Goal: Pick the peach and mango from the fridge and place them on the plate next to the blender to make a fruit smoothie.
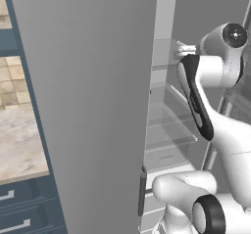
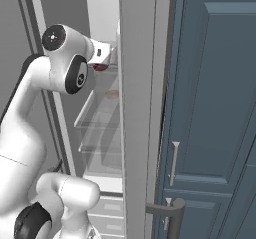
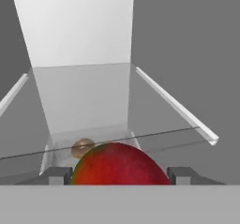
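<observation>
Two fruits: both sit in the fridge [image 2: 145, 108], none plated.
Fridge: doors open; you reach onto an upper glass shelf [image 3: 84, 106].
Arm: keep your elbow off the door edge when you back out.
Mango [image 3: 119, 164]: red-green, right between your finger tips.
Hand [image 3: 119, 174]: fingers apart, flanking it; close squarely, then lift.
Peach [image 3: 82, 147]: small, on a lower shelf.

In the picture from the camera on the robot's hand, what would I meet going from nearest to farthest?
Red mango between the gripper fingers → brownish peach just behind it, lower down → clear glass shelf → white back wall of the fridge.
</observation>
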